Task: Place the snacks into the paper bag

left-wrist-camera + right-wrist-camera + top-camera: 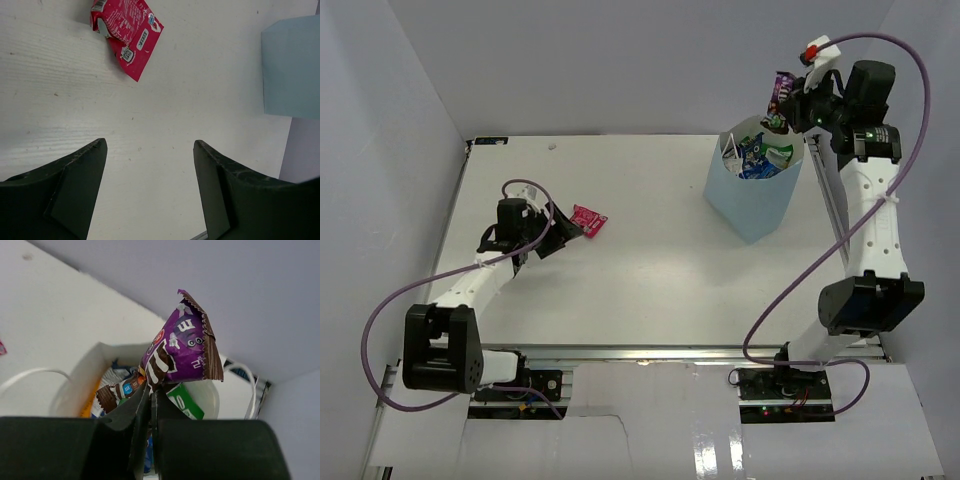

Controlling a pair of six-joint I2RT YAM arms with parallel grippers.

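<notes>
Right tool (pixel 151 395) is clenched on the middle of a purple packet (pixel 180 347), crinkled and brown-edged, held upright just above the open mouth of the light-blue bag (pixel 752 205). A green packet (pixel 186 402) and others lie inside. Left tool (pixel 150 150) hangs released over the white tabletop (pixel 660 270), with a crumpled pink packet (pixel 127 32) near, ahead of its fingers and well apart from the bag.

One paper bag (pixel 755 205), one pink packet (pixel 589 220) — one purple packet (pixel 182 347)
</notes>
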